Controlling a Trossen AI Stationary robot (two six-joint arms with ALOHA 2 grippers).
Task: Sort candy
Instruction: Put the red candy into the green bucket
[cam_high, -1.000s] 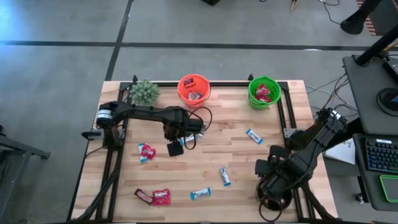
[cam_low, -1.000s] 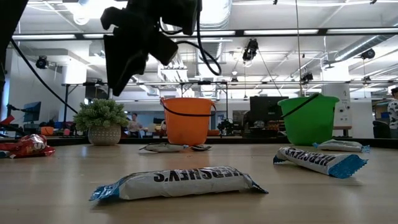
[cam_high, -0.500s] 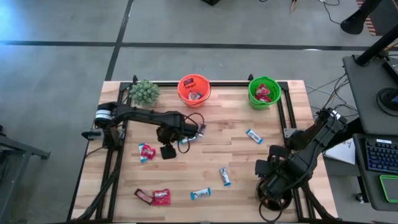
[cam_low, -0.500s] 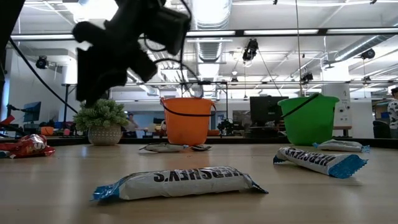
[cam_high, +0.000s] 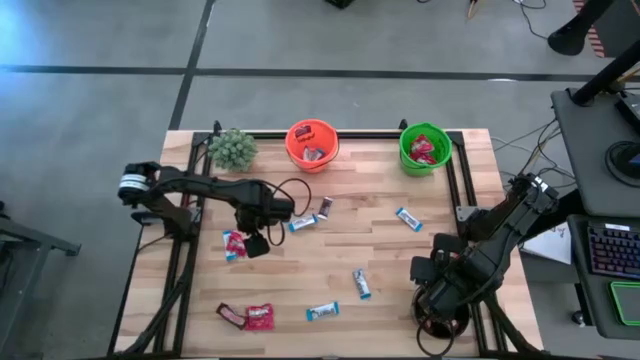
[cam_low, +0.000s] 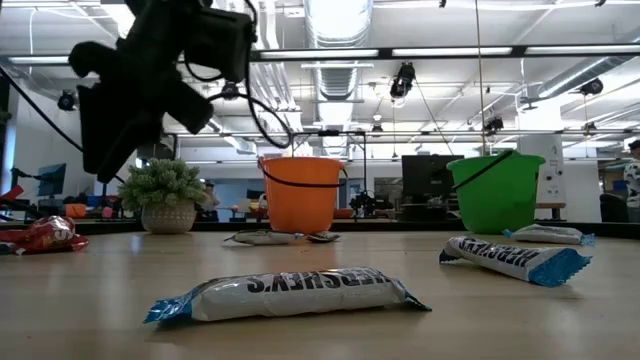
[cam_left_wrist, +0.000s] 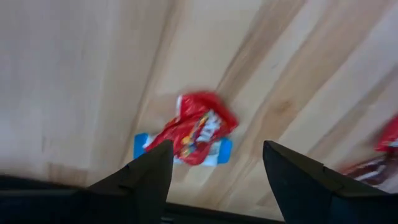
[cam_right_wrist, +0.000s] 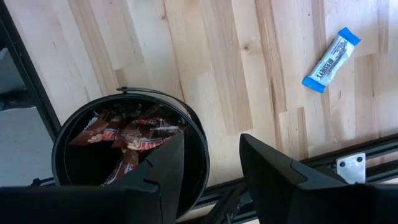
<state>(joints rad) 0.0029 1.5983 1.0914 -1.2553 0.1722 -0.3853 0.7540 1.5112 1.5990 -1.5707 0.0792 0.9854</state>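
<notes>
I have the left gripper (cam_high: 256, 245) over the left-centre of the wooden table (cam_high: 380, 250) in the high view, jaws spread and empty, hanging just above a red packet (cam_high: 236, 243). In the left wrist view that red packet (cam_left_wrist: 198, 127) lies on top of a blue-and-white wrapper (cam_left_wrist: 142, 143) between my two dark fingers (cam_left_wrist: 149, 171); the print on it is too blurred to read.

The right gripper (cam_right_wrist: 210, 163) is parked at the lower right of the high view, jaws apart, holding nothing, over a black bucket (cam_right_wrist: 199, 155) with dark brown bars inside; their labels are not legible. A blue-and-white bar (cam_right_wrist: 331, 60) lies on the wood in the upper right of that wrist view, its lettering reading "HERSHEY'S".

In the low view, the nearest bar (cam_low: 285, 293) at bottom centre reads "HERSHEY'S", upside down. A second blue-and-white bar (cam_low: 515, 259) at the right carries the same lettering.

Loose candy in the high view: two bars (cam_high: 303, 223) just right of the left gripper, one bar (cam_high: 408, 218) right of centre, one (cam_high: 361, 284) lower centre, one (cam_high: 322, 312) at the bottom, and a red packet beside a dark bar (cam_high: 248, 317) at lower left.

The orange bucket (cam_high: 312, 144) and green bucket (cam_high: 424, 148) stand along the top edge, both holding candy. A green plant (cam_high: 231, 148) is at upper left.
</notes>
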